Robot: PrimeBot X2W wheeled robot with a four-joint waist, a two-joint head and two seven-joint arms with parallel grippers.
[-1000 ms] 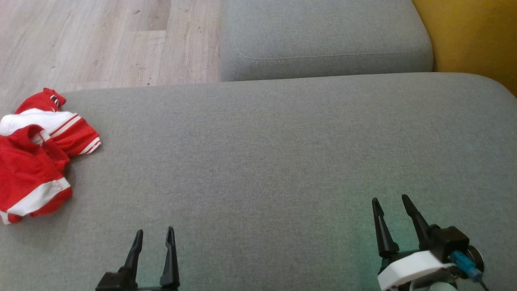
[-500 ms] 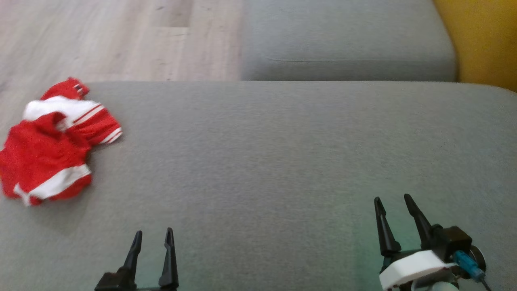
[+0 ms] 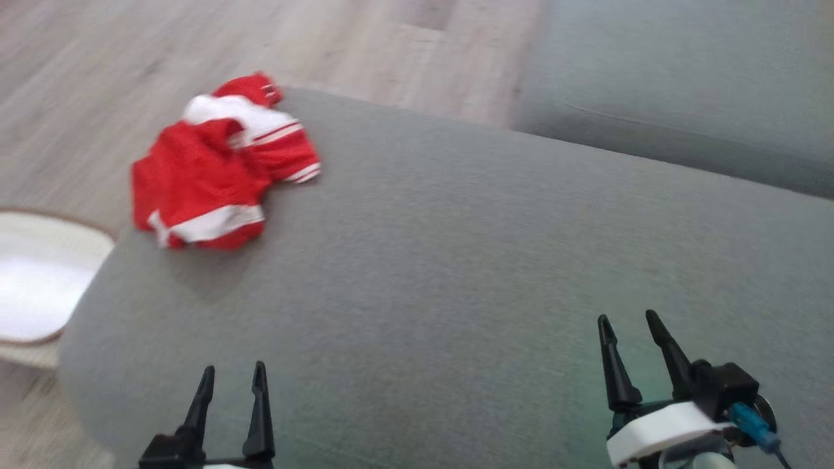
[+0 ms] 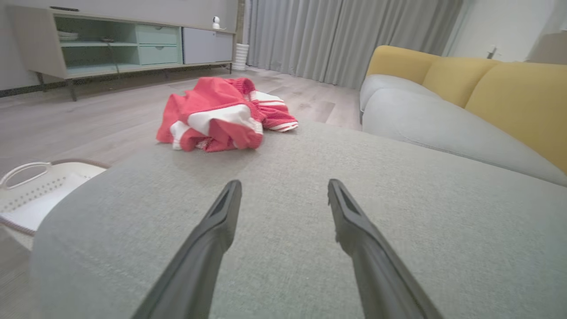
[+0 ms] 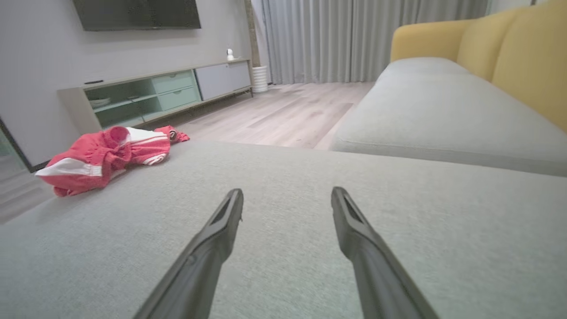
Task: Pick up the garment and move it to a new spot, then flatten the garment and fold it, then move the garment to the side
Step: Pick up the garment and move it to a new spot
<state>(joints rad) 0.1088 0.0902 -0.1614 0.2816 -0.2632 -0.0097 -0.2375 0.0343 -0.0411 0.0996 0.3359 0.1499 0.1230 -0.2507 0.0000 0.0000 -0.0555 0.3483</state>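
At the bottom of the head view, the left gripper [image 3: 234, 366] and the right gripper [image 3: 627, 316] hang low over a grey cushion [image 3: 456, 260]. The fingers of each are spread, with nothing between them. Bare fabric stretches ahead of both. Farther on, near the cushion's far left corner, the garment [image 3: 215, 169] lies in a crumpled red and white heap. It is well apart from both grippers, though nearer the left one. A white basket [image 3: 39, 286] sits on the floor [image 3: 130, 52] past the cushion's left edge.

The step in hand looks like the reach for the pick-up. The left arm seems better placed to make it. It would do well to come down on a raised fold and pinch several layers. A lift straight up should stop the heap dragging over the nearby edge.
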